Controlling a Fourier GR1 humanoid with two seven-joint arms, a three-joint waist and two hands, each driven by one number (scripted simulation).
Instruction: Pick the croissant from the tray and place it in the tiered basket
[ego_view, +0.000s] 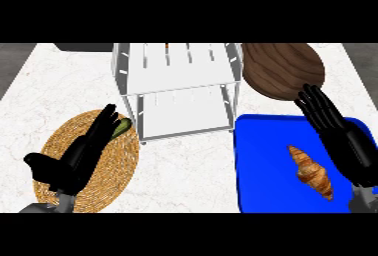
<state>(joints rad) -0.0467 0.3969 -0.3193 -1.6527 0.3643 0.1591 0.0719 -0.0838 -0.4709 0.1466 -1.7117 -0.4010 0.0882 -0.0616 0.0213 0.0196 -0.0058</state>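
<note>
Croissant (311, 172) lying untouched on blue tray (266, 150) | right hand (334, 131) hovering alongside, fingers straight | probably light, flaky: taking its thick middle looking safest

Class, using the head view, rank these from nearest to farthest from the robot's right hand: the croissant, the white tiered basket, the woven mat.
Measured from the right hand:
1. Croissant, on the blue tray, just left of the hand.
2. Tiered basket, at the counter's centre, toward the back.
3. Woven mat, far left, under the left hand.
</note>
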